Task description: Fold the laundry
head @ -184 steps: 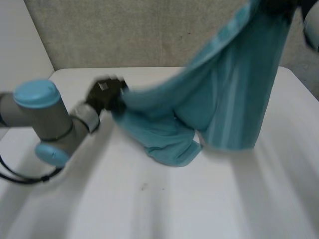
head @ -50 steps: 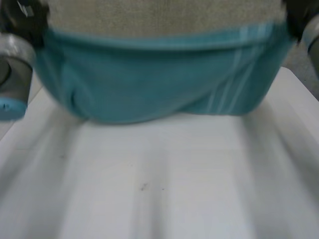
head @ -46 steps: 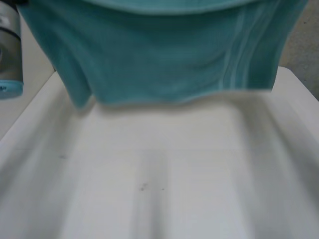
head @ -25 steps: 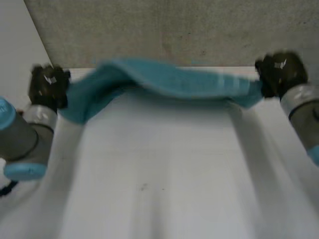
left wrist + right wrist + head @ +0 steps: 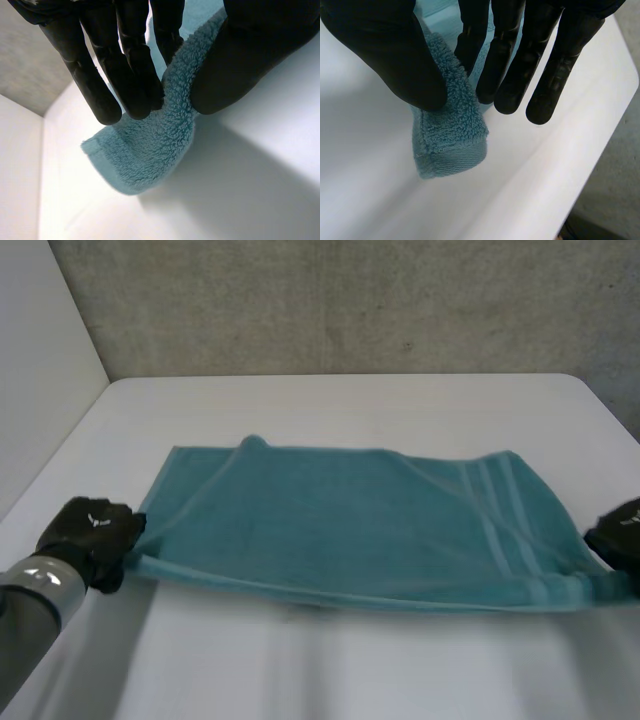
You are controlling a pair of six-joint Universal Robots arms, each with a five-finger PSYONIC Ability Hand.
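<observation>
Looks like the lay-out step ahead of the first fold. Got the towel [image 5: 360, 520] spread nearly flat on the counter [image 5: 350, 405], long way across, with the striped band [image 5: 505, 525] toward the right end and the near edge seemingly raised a touch off the surface.

Pinching the near-left corner with the left robot hand [image 5: 88, 538]: terry clamped between thumb [image 5: 240, 60] and straight fingers [image 5: 130, 65], with the corner tip poking out past the fingertips just above the counter. Same on the right robot hand [image 5: 622, 536]: near-right corner nipped between thumb [image 5: 380, 50] and fingers [image 5: 505, 60], with the hemmed tip hanging below the grip. So holding cloth on both sides, neither one wide open.

To do it well:
- Pull both corners apart evenly to take the sag out of the near edge.
- Match heights, then carry straight over to the far edge and land corner on corner.
- Watch the small ruck [image 5: 250, 443] on the far edge toward the left. Better flattened first, or likely to end up as a lump inside the fold.
- Hold the pinch until hem meets hem, and check squareness off the stripes.
- Lift rather than drag, to avoid sliding the far half on what looks like a slick counter.
</observation>
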